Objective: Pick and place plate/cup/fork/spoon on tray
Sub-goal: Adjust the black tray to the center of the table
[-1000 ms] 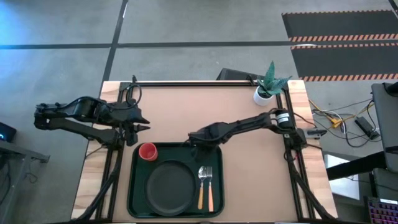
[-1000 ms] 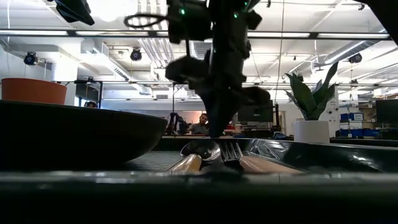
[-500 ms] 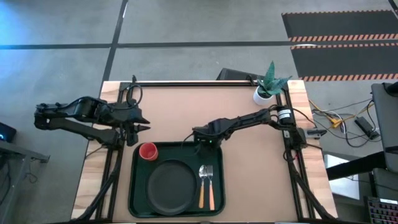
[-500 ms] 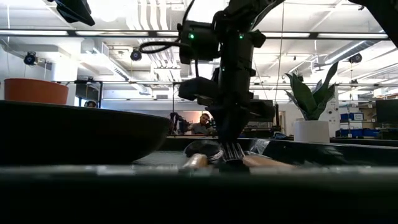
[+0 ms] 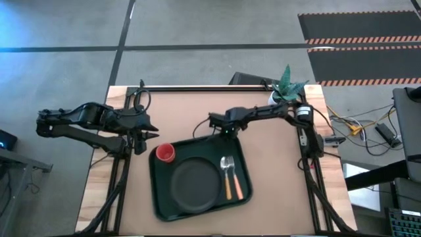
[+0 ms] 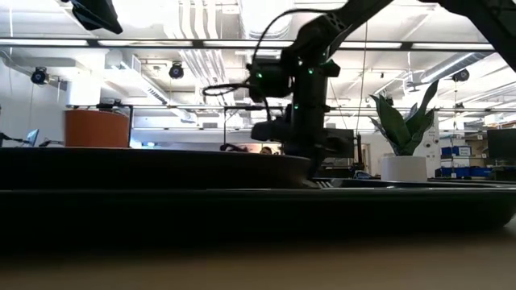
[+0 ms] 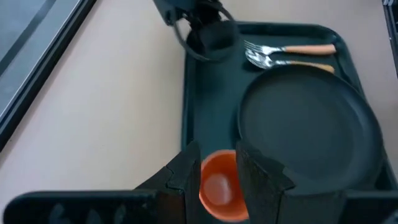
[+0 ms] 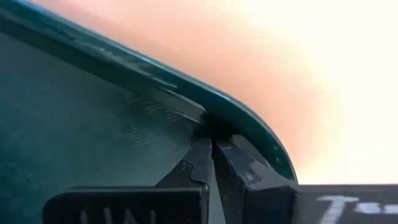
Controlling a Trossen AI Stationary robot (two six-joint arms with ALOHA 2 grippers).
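Note:
The dark green tray lies askew on the table, carrying the black plate, the red cup at its far left corner, and the orange-handled spoon and fork side by side on its right. My right gripper stands shut inside the tray's far right corner, pointing down. My left gripper hovers open above the table's left side, beside the tray, holding nothing; in its wrist view the cup shows far below between its fingers. My right gripper has its shut fingertips set against the inner side of the tray's raised rim, right in the rounded far right corner. The fingers come from above, pointing down. The tray rests flat on the table.
A white pot with a green plant stands at the table's far right corner, close to my right arm. Bare tabletop stretches along the far side and to the right of the tray. Black frame rails run along both sides.
My right gripper, still shut, has moved toward the table's far edge and a little to the right, sinking slightly. The tray has gone with it: its far right corner was drawn along, so the tray slid rightward and turned counterclockwise, with plate, cup, fork and spoon riding on it.

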